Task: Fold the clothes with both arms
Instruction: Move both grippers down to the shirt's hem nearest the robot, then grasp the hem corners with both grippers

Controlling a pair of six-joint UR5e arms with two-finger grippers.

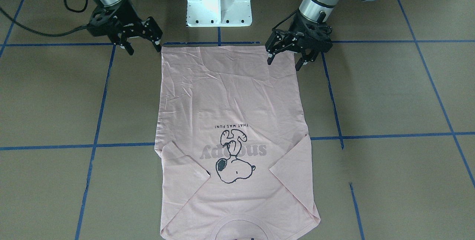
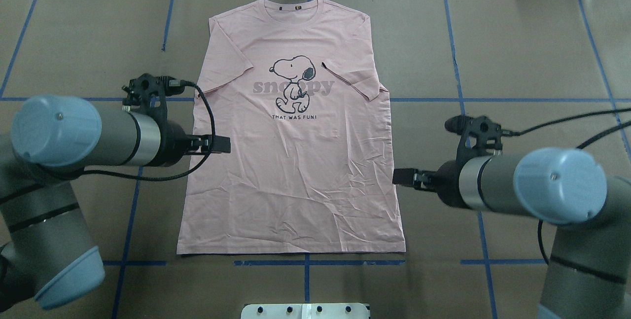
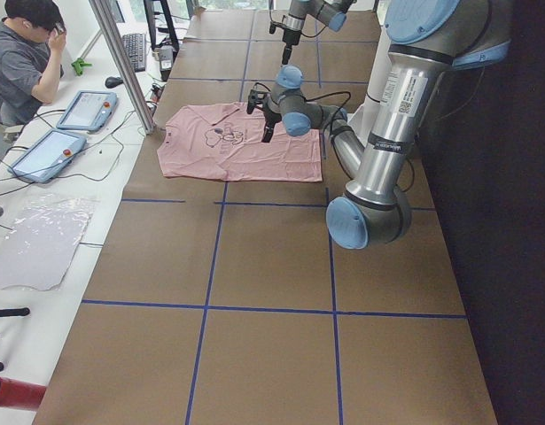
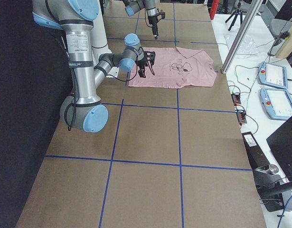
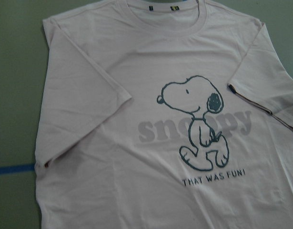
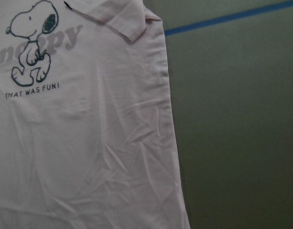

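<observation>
Brown counter (image 2: pixel 517 38) holds the pink T-shirt (image 2: pixel 296 186) flat, the left gripper (image 1: pixel 285 62) and right gripper (image 1: pixel 144 49) hang wide and empty, and they should pinch both sides evenly together.

The brown, blue-taped table (image 2: pixel 517 38) bears a pink T-shirt (image 2: pixel 296 186) lying flat.
</observation>
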